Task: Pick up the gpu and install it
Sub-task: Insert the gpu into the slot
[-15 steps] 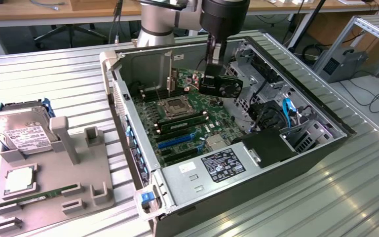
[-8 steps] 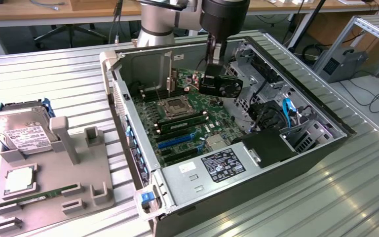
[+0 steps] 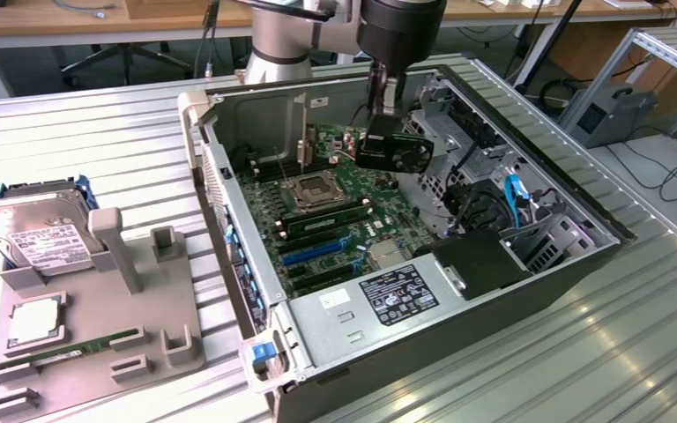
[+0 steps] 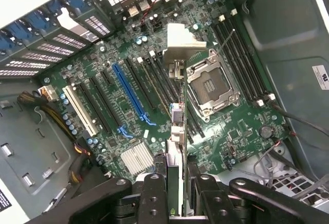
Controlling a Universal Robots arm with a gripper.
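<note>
Pincer (image 4: 177,193) grasping gpu (image 3: 394,150), hanging edge-on above motherboard (image 4: 154,106) inside case (image 3: 457,291); pincer fingertips partly being cut off in wrist view.

One open computer case (image 3: 215,167), one motherboard (image 3: 332,220), one gpu (image 3: 395,150), one hard drive (image 3: 35,231), one grey fixture tray (image 3: 103,308), two RAM sticks (image 3: 63,351), one gripper (image 3: 383,110).

Open computer case (image 3: 315,348) lying on a slatted metal table (image 3: 103,141), green motherboard (image 4: 247,126) exposed with bare CPU socket (image 4: 211,88) and blue expansion slot (image 4: 128,93). Beside it, at the exterior view's left, a grey holder (image 3: 138,300) carrying a hard drive (image 3: 33,229), processor (image 3: 35,322) and RAM stick (image 3: 63,351).
</note>
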